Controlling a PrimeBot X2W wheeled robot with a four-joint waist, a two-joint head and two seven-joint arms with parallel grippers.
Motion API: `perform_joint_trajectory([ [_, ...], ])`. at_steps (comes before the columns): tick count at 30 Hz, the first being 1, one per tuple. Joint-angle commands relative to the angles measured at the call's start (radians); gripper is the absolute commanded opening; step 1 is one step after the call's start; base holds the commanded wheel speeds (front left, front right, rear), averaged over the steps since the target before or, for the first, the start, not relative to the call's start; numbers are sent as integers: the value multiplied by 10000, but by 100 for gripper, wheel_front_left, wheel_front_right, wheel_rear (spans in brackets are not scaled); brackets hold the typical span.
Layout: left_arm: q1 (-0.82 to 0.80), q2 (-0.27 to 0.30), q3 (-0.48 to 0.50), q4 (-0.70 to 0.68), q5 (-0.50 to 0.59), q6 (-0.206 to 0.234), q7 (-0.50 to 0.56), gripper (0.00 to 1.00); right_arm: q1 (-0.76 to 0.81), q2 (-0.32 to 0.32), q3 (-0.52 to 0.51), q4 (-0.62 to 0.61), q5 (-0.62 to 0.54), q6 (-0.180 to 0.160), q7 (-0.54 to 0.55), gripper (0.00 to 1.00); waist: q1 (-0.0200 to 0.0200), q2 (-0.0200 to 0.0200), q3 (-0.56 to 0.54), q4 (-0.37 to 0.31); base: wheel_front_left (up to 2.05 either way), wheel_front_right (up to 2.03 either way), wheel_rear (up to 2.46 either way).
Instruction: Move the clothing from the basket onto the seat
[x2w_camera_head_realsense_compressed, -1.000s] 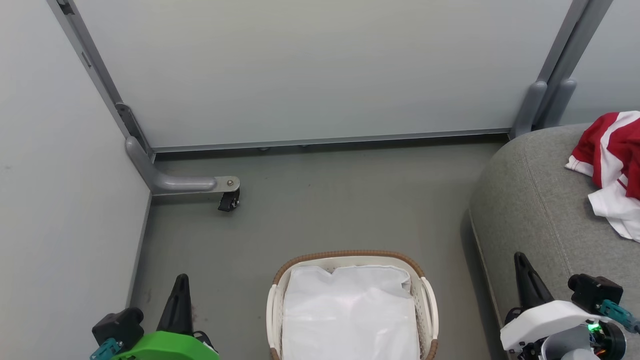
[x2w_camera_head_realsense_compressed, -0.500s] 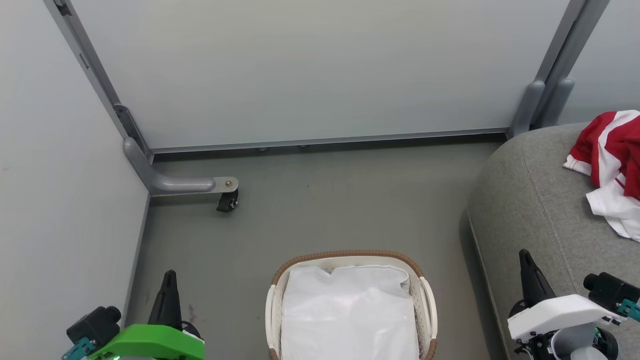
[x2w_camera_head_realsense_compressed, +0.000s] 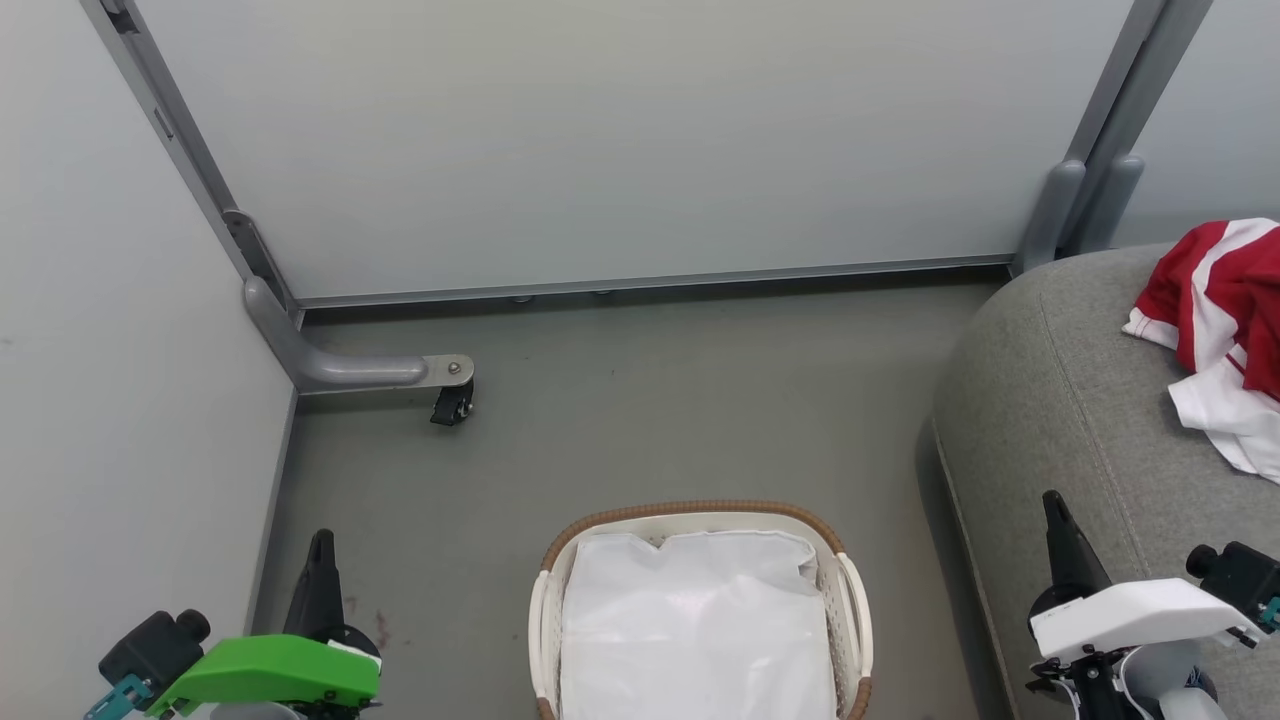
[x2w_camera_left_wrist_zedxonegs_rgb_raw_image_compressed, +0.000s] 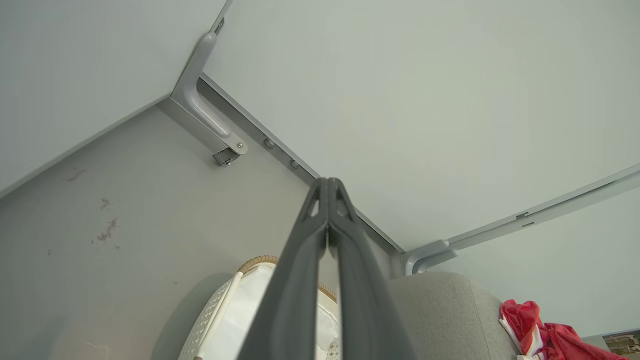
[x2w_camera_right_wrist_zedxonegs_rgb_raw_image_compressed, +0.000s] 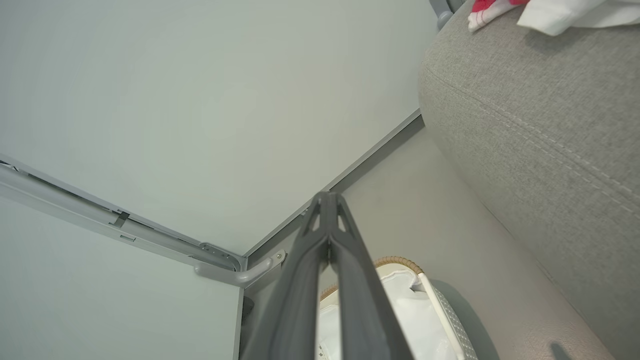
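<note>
Head view: basket (x2w_camera_head_realsense_compressed: 700, 508) on floor (x2w_camera_head_realsense_compressed: 650, 400), near centre, white liner (x2w_camera_head_realsense_compressed: 695, 630) inside.
Clothing (x2w_camera_head_realsense_compressed: 1215, 300): on seat (x2w_camera_head_realsense_compressed: 1050, 400), far right.
Left gripper (x2w_camera_left_wrist_zedxonegs_rgb_raw_image_compressed: 327, 181): fingers (x2w_camera_left_wrist_zedxonegs_rgb_raw_image_compressed: 307, 255) together, empty.
Right gripper (x2w_camera_right_wrist_zedxonegs_rgb_raw_image_compressed: 327, 196): fingers (x2w_camera_right_wrist_zedxonegs_rgb_raw_image_compressed: 305, 270) together, empty.

Before you, the grey floor (x2w_camera_head_realsense_compressed: 650, 400) carries the basket (x2w_camera_head_realsense_compressed: 690, 511) at the near middle and the seat (x2w_camera_head_realsense_compressed: 1060, 400) to its right (bare floor between them), plus a castored partition foot (x2w_camera_head_realsense_compressed: 400, 371) far left. The clothing (x2w_camera_head_realsense_compressed: 1220, 300) lies heaped on the seat.
</note>
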Motion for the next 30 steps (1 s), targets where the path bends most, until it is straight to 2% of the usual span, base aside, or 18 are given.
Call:
perform_joint_trajectory([
  [1,-293,102,89,-175,-291,-20,66,0,-207,-73,-43,-163,341,-5,84,0,0,0,0,-4,0,0,0],
  [30,-516,123,580,-467,-3234,-33,911,0,-317,-110,-133,-406,3590,-7,926,0,0,0,-8,-102,0,0,0],
])
